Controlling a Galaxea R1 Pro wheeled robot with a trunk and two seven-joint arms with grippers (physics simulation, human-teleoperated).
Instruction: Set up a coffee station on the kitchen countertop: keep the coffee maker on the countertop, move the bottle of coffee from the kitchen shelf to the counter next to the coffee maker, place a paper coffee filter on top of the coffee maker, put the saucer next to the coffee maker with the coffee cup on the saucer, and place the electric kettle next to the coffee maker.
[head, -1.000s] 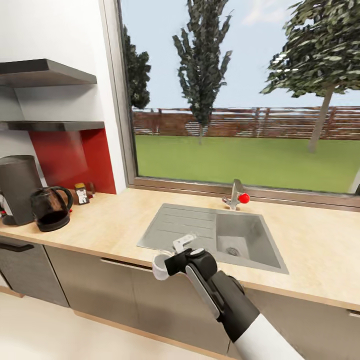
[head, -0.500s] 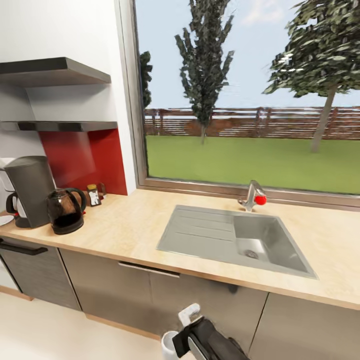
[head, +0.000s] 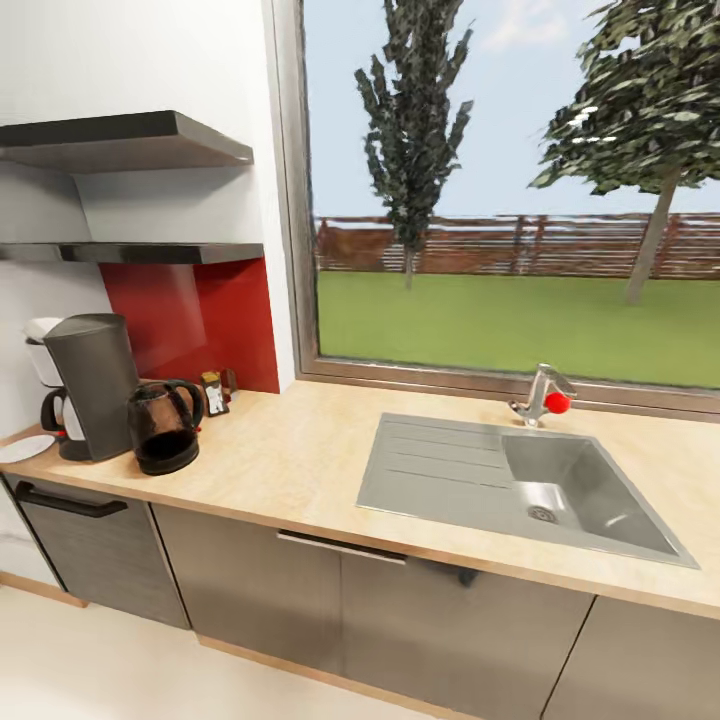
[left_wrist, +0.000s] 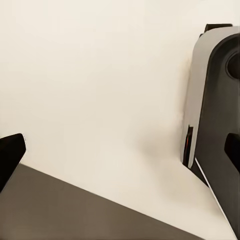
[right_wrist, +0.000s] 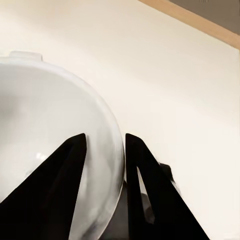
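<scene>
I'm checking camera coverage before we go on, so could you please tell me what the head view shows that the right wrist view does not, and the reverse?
Head view: the countertop, coffee maker, electric kettle, bottle of coffee, saucer, sink, faucet and shelves.

Right wrist view: the right gripper with its fingers pinching the rim of the white coffee cup.

Both share the pale floor.
</scene>
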